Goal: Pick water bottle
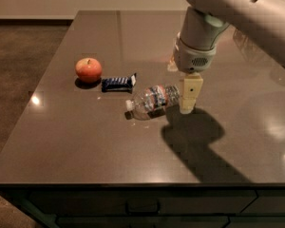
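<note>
The water bottle [154,99] lies on its side on the dark table [85,141], white cap pointing to the lower left and the red-blue-white label around its middle. My gripper [188,106] hangs down from the arm's grey wrist [194,56] right at the bottle's base end, on its right side, low over the table. The gripper's cream-coloured tip is against or just beside the bottle's base; I cannot tell whether it touches. The arm casts a large shadow to the lower right.
A red apple [89,69] sits to the left, with a blue snack bar [118,82] between it and the bottle. The table's front edge [133,184] runs along the bottom, with drawers below. The left edge slopes away over the brown floor.
</note>
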`<action>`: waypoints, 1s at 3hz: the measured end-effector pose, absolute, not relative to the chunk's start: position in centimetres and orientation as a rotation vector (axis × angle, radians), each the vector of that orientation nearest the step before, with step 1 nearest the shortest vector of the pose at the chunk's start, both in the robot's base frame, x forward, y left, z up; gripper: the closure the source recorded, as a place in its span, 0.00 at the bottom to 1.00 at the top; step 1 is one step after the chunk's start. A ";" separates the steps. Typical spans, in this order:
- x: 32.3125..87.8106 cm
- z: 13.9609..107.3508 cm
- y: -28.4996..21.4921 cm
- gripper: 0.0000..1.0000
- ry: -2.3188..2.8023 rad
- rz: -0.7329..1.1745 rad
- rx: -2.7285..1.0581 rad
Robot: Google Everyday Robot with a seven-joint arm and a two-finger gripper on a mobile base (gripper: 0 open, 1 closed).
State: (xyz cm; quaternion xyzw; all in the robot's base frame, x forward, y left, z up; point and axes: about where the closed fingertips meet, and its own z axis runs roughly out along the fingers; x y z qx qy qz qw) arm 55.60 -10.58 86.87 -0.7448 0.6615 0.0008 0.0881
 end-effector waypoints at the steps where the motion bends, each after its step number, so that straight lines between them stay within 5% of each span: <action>1: 55.5 85.8 -10.4 0.41 1.973 -0.007 -2.251; 3: 55.4 85.4 -10.2 0.88 1.970 -0.017 -2.276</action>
